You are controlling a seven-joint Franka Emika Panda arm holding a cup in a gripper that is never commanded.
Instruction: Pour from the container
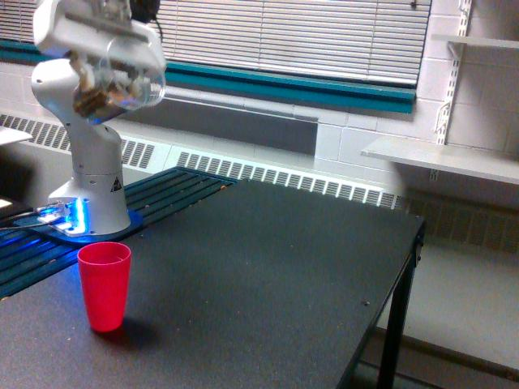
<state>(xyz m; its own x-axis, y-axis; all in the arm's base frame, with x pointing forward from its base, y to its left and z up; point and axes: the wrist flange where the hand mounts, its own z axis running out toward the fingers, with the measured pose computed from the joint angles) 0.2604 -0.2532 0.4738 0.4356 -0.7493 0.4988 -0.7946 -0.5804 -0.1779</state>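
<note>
In the exterior view, your claw [101, 36] sits high at the view's left, clamped on the clear jar [122, 77], which hangs just below it, tilted, brown pieces showing inside. Well below the claw, a red cup [105, 285] stands upright on the black counter [268, 275].

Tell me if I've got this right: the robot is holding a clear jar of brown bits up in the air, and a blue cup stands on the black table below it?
Nearly. The cup is red, not blue, as the exterior view shows. The rest holds: the clear jar with brown pieces is held up in the air, and the cup stands upright on the black table below it.
</note>
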